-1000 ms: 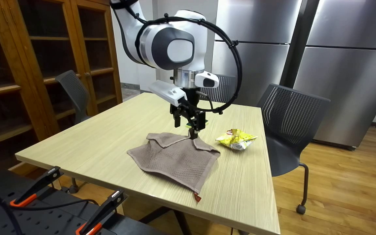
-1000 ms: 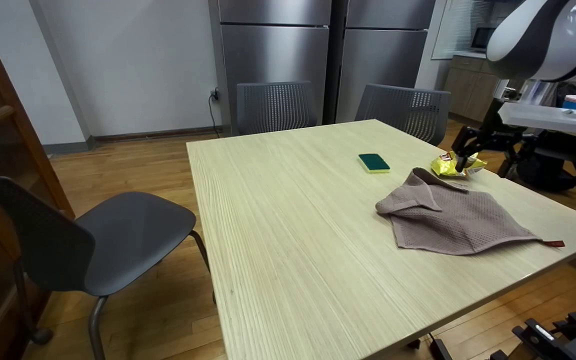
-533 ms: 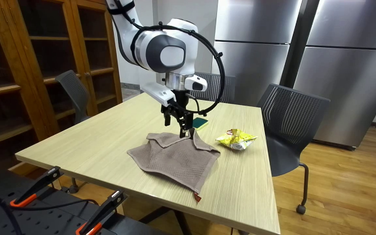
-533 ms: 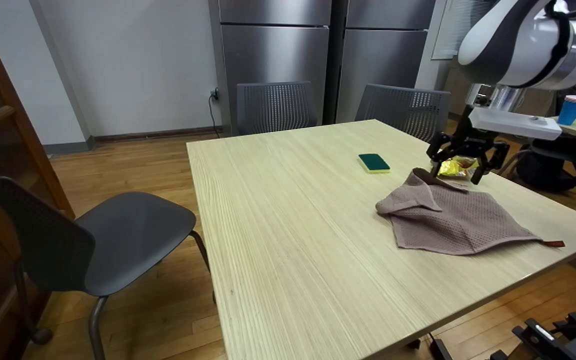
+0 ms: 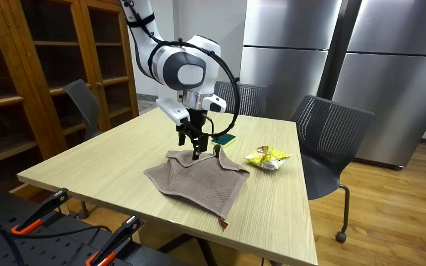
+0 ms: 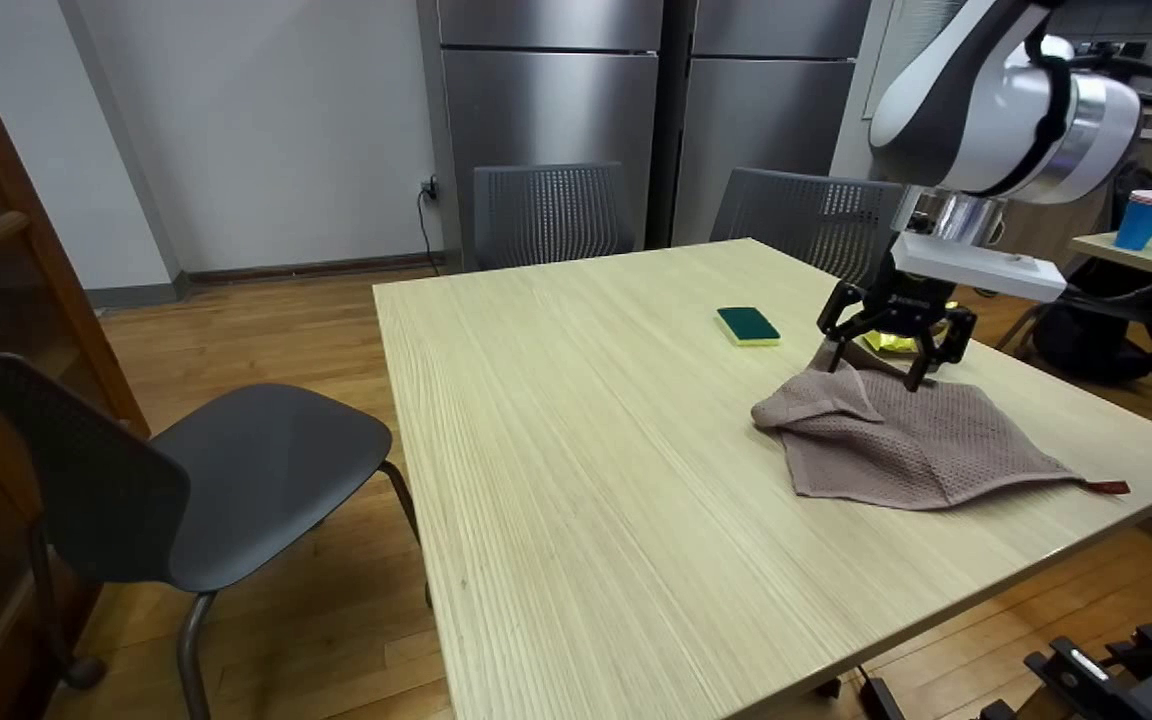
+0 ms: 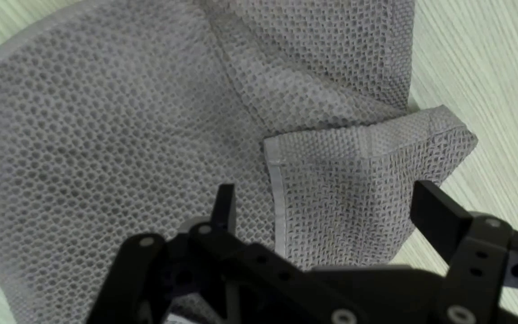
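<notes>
In an exterior view we see a straight-edged table (image 5: 117, 159) with a pale, finely streaked wood-grain top. Brushed-steel refrigerators (image 5: 287, 85) stand toward the view's two o'clock, and a dark chair (image 5: 333, 129) with a perforated back toward three. A soft taupe cloth (image 5: 202, 183) lies on the table, spread in a loose, uneven four-cornered shape, its far edge folded over and a red-brown tab (image 5: 223, 223) sticking out at its five o'clock. At the cloth's one o'clock sits a flat, blocky sponge (image 5: 225, 139), dark green on top with a yellow side; between two and three lies a crinkled, shiny yellow bag (image 5: 267, 158). The black gripper (image 5: 189, 148) hangs at the cloth's eleven o'clock, its jaws apart.

In an exterior view the same cloth (image 6: 936, 450) shows a bumpy weave, with a corner turned back between its nine and ten o'clock. The gripper (image 6: 874, 371) stands near its eleven, both fingers spread, partly covering the bag. We also notice a smooth blue cup (image 6: 1148, 222) between the view's two and three o'clock.

In the wrist view the gripper comes in from six o'clock, one finger (image 7: 226, 207) at seven and its partner between three and four, well parted. In the gap we see a folded flap of the cloth, edged with a smooth, lighter binding. The weave looks like honeycomb, pitted with small dark hollows. The fingertips are above it, not touching it.
</notes>
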Robot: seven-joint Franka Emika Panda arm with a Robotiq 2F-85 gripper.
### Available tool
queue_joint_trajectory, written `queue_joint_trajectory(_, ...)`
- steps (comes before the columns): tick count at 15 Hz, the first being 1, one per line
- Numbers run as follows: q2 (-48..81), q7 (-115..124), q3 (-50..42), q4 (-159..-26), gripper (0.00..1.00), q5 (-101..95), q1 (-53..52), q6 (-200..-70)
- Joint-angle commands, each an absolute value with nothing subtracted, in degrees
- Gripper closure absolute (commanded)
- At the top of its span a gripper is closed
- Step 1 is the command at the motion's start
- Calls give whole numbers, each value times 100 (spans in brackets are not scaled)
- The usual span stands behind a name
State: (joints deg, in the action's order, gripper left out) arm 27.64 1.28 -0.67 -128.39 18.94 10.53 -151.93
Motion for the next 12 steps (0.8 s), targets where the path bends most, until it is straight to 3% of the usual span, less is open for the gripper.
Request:
queue_joint_trajectory(1, 2992, 303, 40, -12518, 0, 2126, 1102, -14936)
queue_joint_trajectory(12, 3352, 597, 40, -12213, 0, 2238, 1074, -14821)
